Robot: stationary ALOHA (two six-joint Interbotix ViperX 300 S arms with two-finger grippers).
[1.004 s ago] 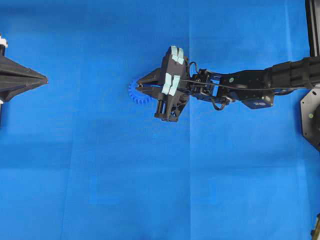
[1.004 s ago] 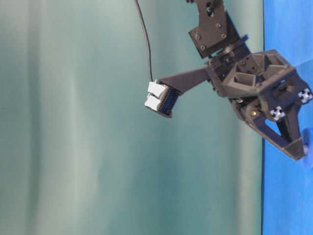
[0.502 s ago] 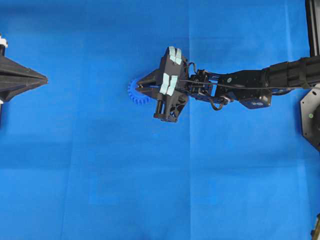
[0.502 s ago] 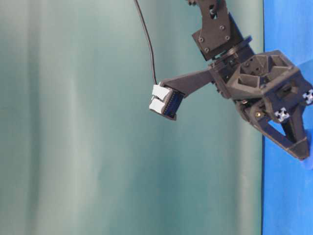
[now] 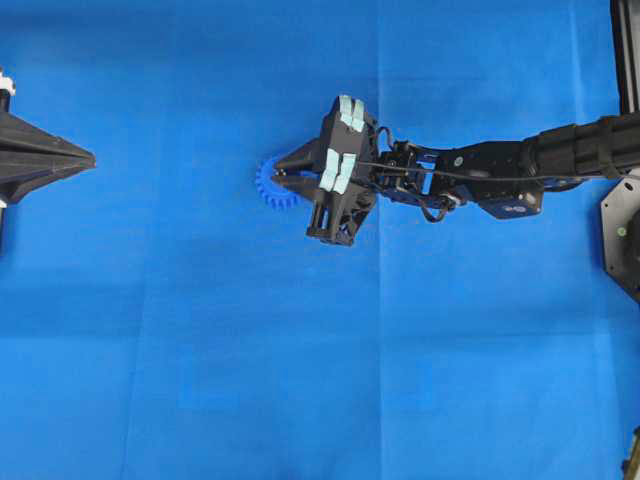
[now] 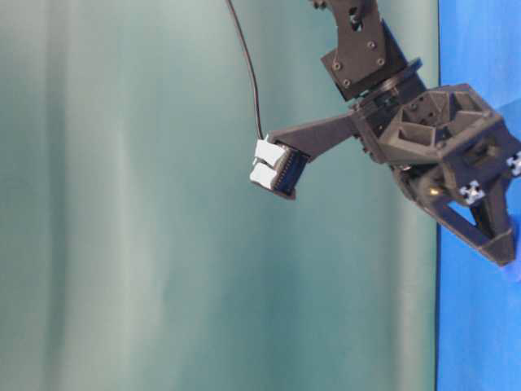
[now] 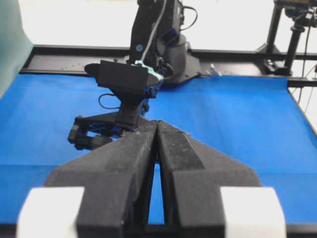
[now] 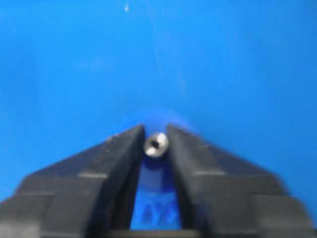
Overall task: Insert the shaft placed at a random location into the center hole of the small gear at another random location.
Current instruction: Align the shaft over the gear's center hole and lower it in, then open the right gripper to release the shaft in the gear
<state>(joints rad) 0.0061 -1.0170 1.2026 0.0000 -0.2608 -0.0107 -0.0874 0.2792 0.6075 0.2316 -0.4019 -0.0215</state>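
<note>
The small gear [image 5: 268,188] lies on the blue mat, left of centre, with its right half under my right gripper [image 5: 283,181]. The center hole is hidden beneath the fingertips. In the right wrist view my right gripper [image 8: 156,130] is shut on the shaft [image 8: 156,145], a shiny round end held upright between the tips, with blurred blue gear teeth [image 8: 158,210] right below. The table-level view shows the right gripper [image 6: 505,254] tilted down with its tips at the mat. My left gripper [image 5: 88,158] is shut and empty at the far left; its closed tips [image 7: 157,123] point at the right arm.
The right arm [image 5: 500,175] reaches in from the right edge across the mat. A black base plate [image 5: 622,235] stands at the right edge. A black frame rail [image 7: 223,52] borders the far side of the mat in the left wrist view.
My right gripper has hardly moved, still holding the shaft. The left gripper has not moved.
</note>
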